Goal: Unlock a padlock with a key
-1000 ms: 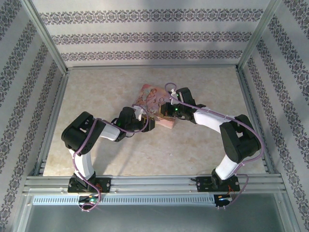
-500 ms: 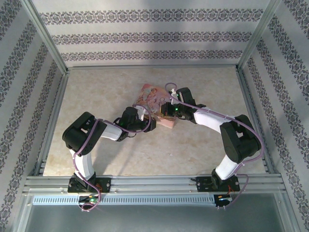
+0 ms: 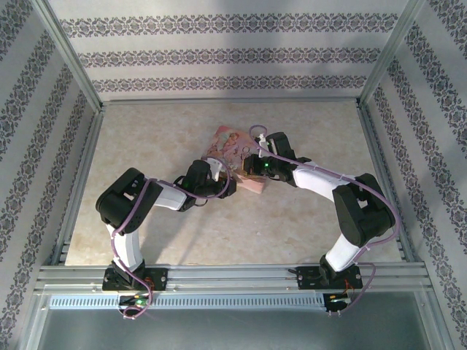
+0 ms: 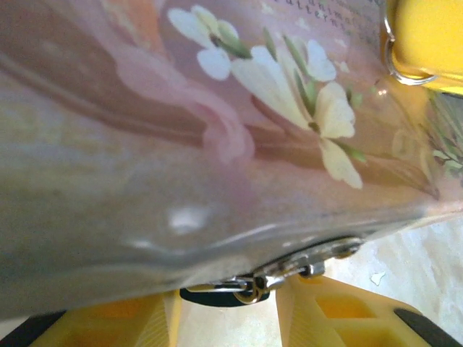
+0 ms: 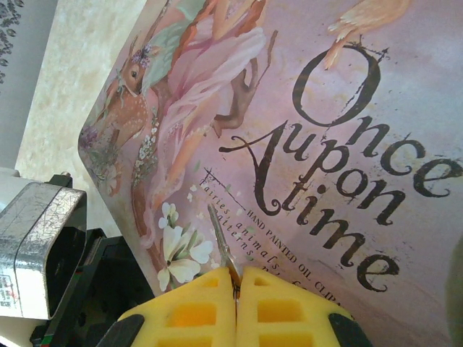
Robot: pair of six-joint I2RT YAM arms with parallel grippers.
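The padlock (image 4: pixel 217 296), a tiny dark blue body with a silvery shackle, hangs from the metal clasp (image 4: pixel 307 262) on the edge of the flat pink box (image 4: pixel 217 108). My left gripper (image 4: pixel 228 311) has a yellow finger on each side of the lock and is closing on it. My right gripper (image 5: pixel 236 278) is shut on a small silver key (image 5: pixel 221 238), whose blade sticks out over the illustrated lid (image 5: pixel 325 108). In the top view both grippers, left (image 3: pixel 223 188) and right (image 3: pixel 246 171), meet at the near edge of the box (image 3: pixel 228 142).
The box lies mid-table with bare marble-patterned tabletop (image 3: pixel 146 146) all round it. Metal frame rails (image 3: pixel 80 175) and patterned walls close in the sides and back. The left arm's black wrist (image 5: pixel 79 289) sits close beside the right gripper.
The left gripper has edged slightly to the right along the box's near edge. More of the pink lid now shows behind it. The right arm has hardly moved.
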